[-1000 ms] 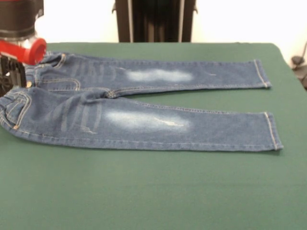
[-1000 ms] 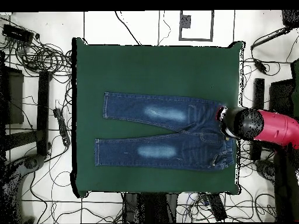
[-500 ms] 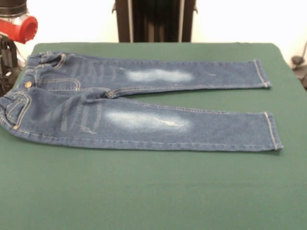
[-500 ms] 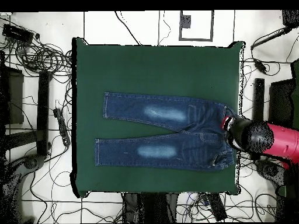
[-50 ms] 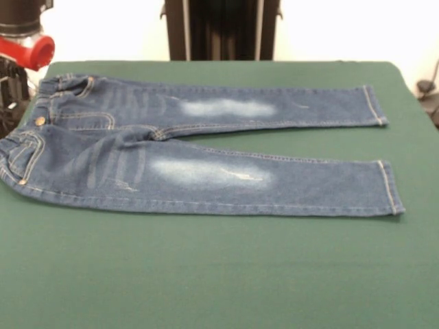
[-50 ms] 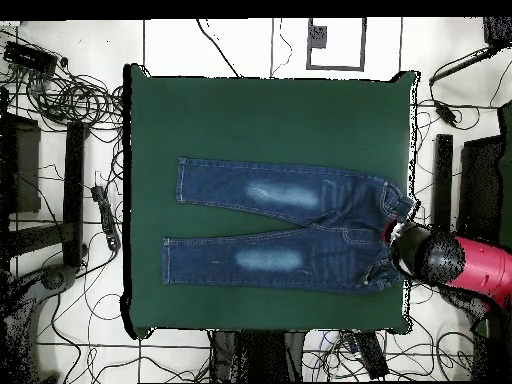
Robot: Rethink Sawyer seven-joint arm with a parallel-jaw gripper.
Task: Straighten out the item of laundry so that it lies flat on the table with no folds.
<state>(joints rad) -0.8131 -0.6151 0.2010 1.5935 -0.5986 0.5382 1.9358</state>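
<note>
Across the middle of the table (image 5: 219,274), the jeans (image 5: 199,157) lie spread flat, both legs out and apart, seemingly already smoothed; the gripper (image 5: 12,92) hangs beside the waistband, its opening impossible to judge

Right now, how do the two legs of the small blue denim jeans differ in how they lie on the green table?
In the front view, the far leg runs almost straight across, while the near leg angles away from it, so the hems lie apart. The far leg's faded whitish patch looks narrower than the near leg's patch. Both legs lie flat and stretched out on the dark green table, hems toward the same end.
</note>
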